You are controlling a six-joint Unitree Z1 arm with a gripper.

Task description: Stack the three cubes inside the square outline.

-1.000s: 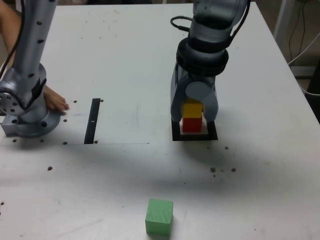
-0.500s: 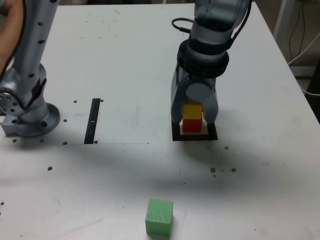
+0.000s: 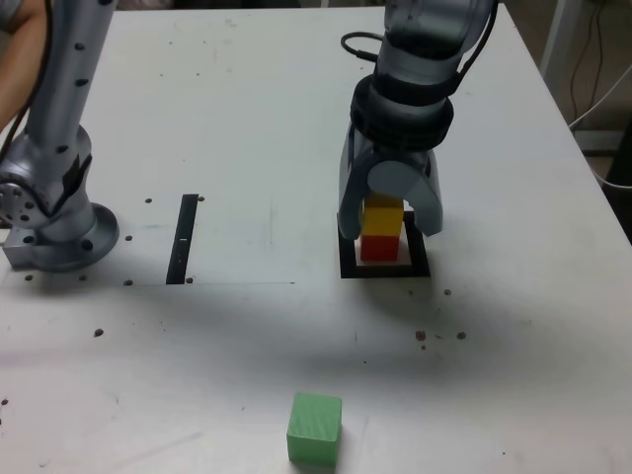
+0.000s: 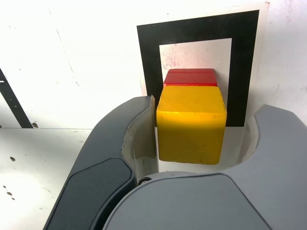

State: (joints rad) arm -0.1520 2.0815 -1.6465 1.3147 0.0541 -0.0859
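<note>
The setting is a white tabletop (image 3: pixel 247 336) with a scuffed, speckled surface and a thin seam running across part of it. Exterior view: a thin straight black strip (image 3: pixel 183 239) lies toward the view's left, near a grey arm base (image 3: pixel 61 222), with part of a person's bare arm (image 3: pixel 22 69) at the view's left edge. The flat, thick black square outline (image 3: pixel 419 259) with a white centre lies on the table beneath the working arm. Inside it sits the small matte red cube (image 3: pixel 379 248), and on top of this rests the small matte yellow cube (image 3: pixel 383 217), so that the red one serves as the base of the stack. The grey curved two-fingered gripper (image 3: pixel 391 219) reaches down around the yellow cube. The small matte green cube (image 3: pixel 315 429) stands on the table near the view's bottom edge, well apart from the outline, presumably kept aside as the last piece. Wrist view: the gripper's fingers stand apart, wider than the yellow cube, with a gap visible on its one side and the other finger close beside it; the parted fingers appear to serve a release. The yellow cube hides much of the red one, whose exposed part lies within the border. The next step probably calls for withdrawing without brushing the stack, since contact could shift the upper cube.
</note>
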